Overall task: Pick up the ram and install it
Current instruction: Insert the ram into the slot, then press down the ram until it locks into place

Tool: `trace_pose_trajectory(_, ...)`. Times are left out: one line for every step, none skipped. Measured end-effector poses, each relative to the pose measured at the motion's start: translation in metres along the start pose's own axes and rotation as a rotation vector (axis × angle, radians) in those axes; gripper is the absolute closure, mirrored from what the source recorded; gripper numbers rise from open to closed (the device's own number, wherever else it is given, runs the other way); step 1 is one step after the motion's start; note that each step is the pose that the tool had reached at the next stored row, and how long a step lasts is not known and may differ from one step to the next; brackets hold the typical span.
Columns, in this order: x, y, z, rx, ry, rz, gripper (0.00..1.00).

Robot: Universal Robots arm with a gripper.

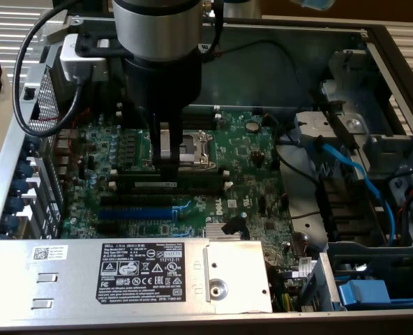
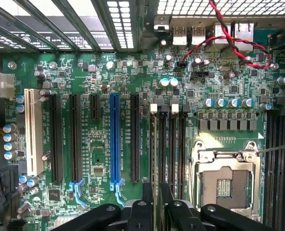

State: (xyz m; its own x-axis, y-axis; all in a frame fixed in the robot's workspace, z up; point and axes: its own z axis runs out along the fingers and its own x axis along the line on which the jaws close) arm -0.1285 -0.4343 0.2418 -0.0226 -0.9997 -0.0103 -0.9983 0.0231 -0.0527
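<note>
Green ram sits in its slot, between black slots and CPU socket.

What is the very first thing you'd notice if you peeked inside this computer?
The big green circuit board crowded with tiny parts, lying in the open grey metal computer case. A bright blue plastic slot stands out among long black slots, and the robot's black gripper hangs over the square silver processor socket.

Gripper fingertips hidden against the slots; ram edge-on between the fingers, mostly cut off. Label print unreadable.
</note>
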Motion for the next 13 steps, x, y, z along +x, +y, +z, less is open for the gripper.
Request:
trace_pose_trajectory(0.0000,0.0000,-0.0006,0.0000,-0.0001,0.000,0.80)
trace_pose_trajectory(0.0000,0.0000,-0.0005,0.0001,-0.0002,0.000,0.80)
trace_pose_trajectory(0.0000,0.0000,-0.0005,0.0001,-0.0002,0.000,0.80)
trace_pose_trajectory(0.0000,0.0000,-0.0006,0.0001,-0.0002,0.000,0.80)
trace_pose_trajectory(0.0000,0.0000,-0.0006,0.0000,-0.0001,0.000,0.80)
trace_pose_trajectory(0.0000,0.0000,-0.0006,0.0000,-0.0001,0.000,0.80)
trace_pose_trajectory(0.0000,0.0000,-0.0006,0.0000,-0.0001,0.000,0.80)
trace_pose_trajectory(0.0000,0.0000,-0.0006,0.0000,-0.0001,0.000,0.80)
trace_pose_trajectory(0.0000,0.0000,-0.0006,0.0000,-0.0001,0.000,0.80)
trace_pose_trajectory(0.0000,0.0000,-0.0006,0.0001,-0.0001,0.000,0.80)
trace_pose_trajectory(0.0000,0.0000,-0.0006,0.0000,-0.0001,0.000,0.80)
trace_pose_trajectory(0.0000,0.0000,-0.0006,0.0000,-0.0001,0.000,0.80)
trace_pose_trajectory(0.0000,0.0000,-0.0006,0.0000,-0.0001,0.000,0.80)
